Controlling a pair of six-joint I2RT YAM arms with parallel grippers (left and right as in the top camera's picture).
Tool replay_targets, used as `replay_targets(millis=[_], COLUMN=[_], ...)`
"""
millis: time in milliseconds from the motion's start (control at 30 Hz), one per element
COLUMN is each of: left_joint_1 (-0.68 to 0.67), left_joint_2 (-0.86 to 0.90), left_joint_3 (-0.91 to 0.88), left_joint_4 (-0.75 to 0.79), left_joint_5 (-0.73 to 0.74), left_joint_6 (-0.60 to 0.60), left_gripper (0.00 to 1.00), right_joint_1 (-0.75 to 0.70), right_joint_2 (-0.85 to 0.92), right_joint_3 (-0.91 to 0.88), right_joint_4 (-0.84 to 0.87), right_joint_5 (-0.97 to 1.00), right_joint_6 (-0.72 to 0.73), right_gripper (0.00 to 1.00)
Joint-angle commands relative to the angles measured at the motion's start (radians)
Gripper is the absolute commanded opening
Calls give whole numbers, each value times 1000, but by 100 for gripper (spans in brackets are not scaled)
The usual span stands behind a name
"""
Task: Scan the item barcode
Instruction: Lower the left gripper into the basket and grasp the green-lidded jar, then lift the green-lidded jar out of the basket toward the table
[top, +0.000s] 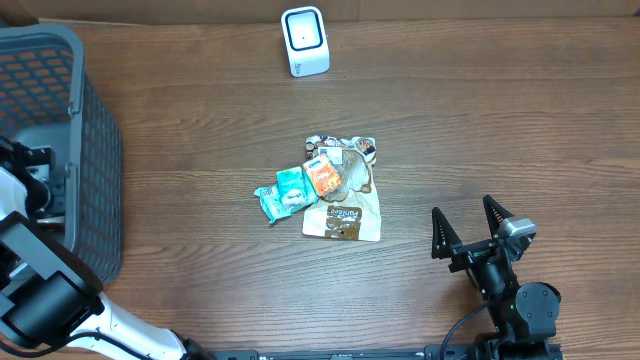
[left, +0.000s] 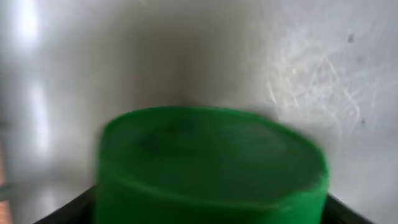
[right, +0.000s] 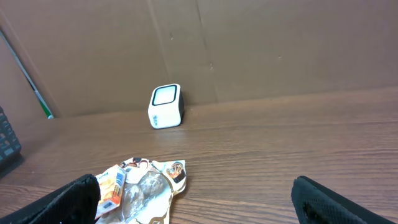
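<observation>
The matte black right arm (top: 520, 300) carries a small grey block (top: 515, 228) behind its black gripper (top: 467, 225) of 2 tapered triangular fingers (top: 440, 233), plus a thin black cable (top: 462, 328). The left arm (top: 45, 295) mixes white shells with black joints.

Wooden surface (top: 500, 120) is carrying: packet pile (top: 330, 190) lying left of right gripper (top: 462, 207); white scanner (top: 304, 40) standing ahead-left; mesh basket (top: 90, 150) sitting far left.
</observation>
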Motion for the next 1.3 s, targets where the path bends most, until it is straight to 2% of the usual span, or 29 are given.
replay_targets(millis=[0, 133, 233, 400, 567, 667, 733, 900, 933, 1267], left_joint_1=[5, 3, 3, 3, 3, 3, 3, 3, 3, -31], left_joint_2=[9, 8, 8, 7, -8, -28, -47, -111, -148, -358], left_joint_3=[-29, -21, -9, 34, 107, 177, 227, 367, 418, 533], left_joint_4=[12, 20, 20, -6, -71, -124, -157, -223, -231, -169], left_joint_5=[16, 16, 16, 16, 43, 115, 163, 317, 389, 744], left_joint_6=[-11, -33, -70, -164, -262, -317, -350, -424, -472, -694], left_gripper=[63, 49, 42, 36, 35, 32, 26, 27, 27, 27], right_joint_1=[4, 4, 4, 4, 4, 4, 4, 4, 4, 4], right_joint_2=[-10, -10, -10, -10, -10, -10, -10, -10, -10, -10], right_joint_3=[-10, -10, -10, -10, -10, -10, -10, -10, -10, -10], right_joint_4=[6, 6, 6, 6, 6, 6, 6, 6, 6, 6], right_joint_5=[9, 9, 9, 9, 9, 9, 9, 9, 9, 9], right_joint_6=[-3, -3, -3, -3, -3, -3, -3, -3, -3, -3], right_gripper=[100, 100, 100, 100, 100, 100, 100, 100, 100, 100])
